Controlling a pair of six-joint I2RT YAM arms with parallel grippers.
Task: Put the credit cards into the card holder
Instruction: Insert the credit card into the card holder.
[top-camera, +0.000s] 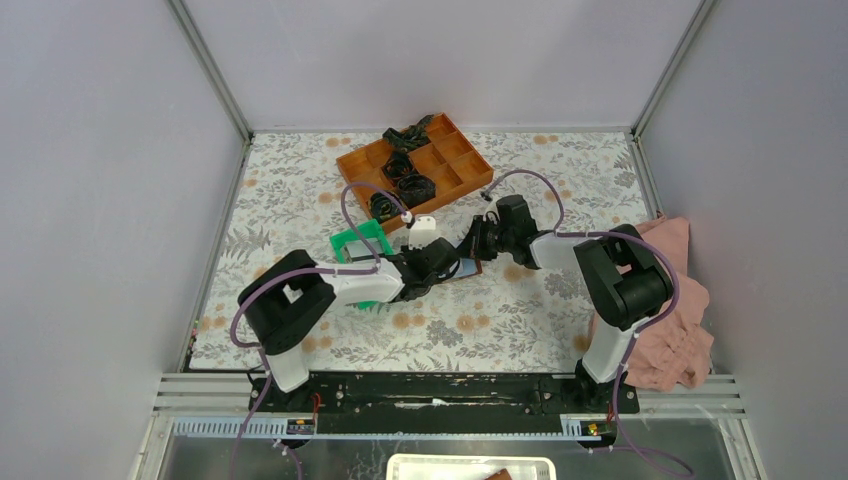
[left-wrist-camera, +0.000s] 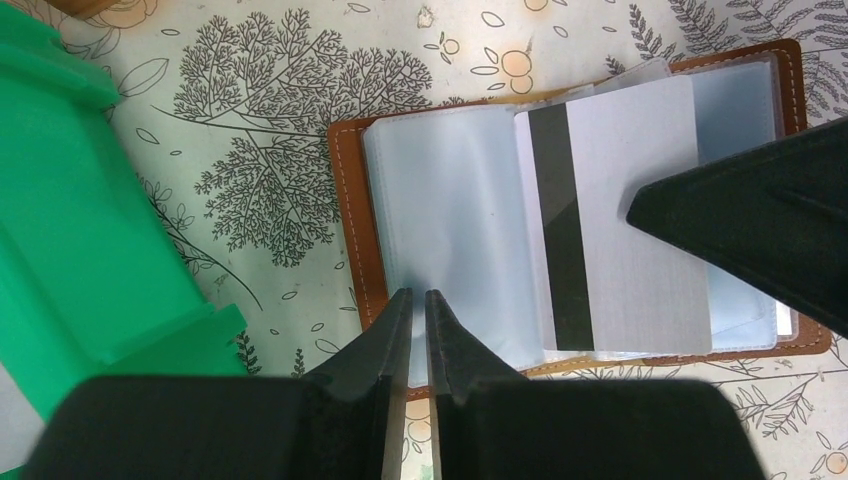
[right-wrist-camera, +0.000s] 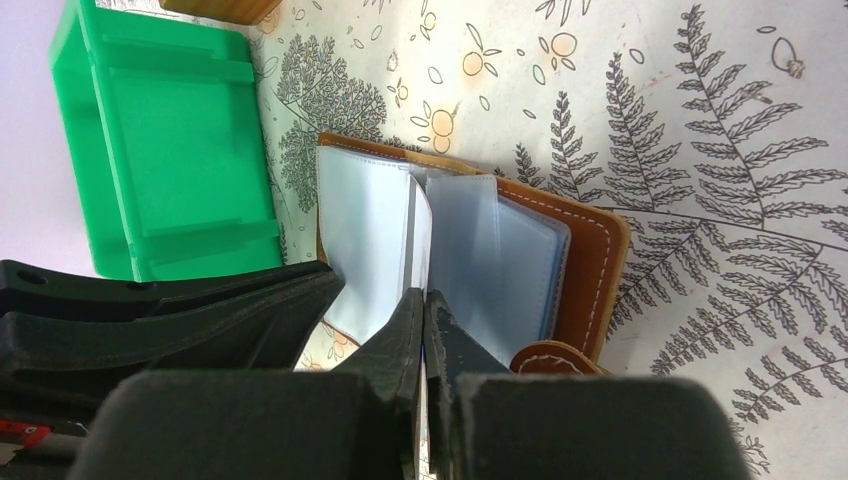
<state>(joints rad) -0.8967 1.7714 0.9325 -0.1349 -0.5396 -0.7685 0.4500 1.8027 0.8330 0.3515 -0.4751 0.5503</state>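
Note:
The brown card holder (left-wrist-camera: 346, 200) lies open on the floral mat, its clear sleeves fanned out; it also shows in the right wrist view (right-wrist-camera: 598, 262) and in the top view (top-camera: 467, 270). My left gripper (left-wrist-camera: 418, 295) is shut on the near edge of a clear sleeve on the holder's left half. My right gripper (right-wrist-camera: 424, 293) is shut on a silver credit card (left-wrist-camera: 630, 230) with a black stripe, which lies over the holder's right half. The card shows edge-on in the right wrist view (right-wrist-camera: 411, 235). No other cards show.
A green plastic tray (top-camera: 358, 245) stands just left of the holder. An orange compartment tray (top-camera: 415, 165) with black coiled items stands at the back. A pink cloth (top-camera: 675, 310) lies at the right edge of the table.

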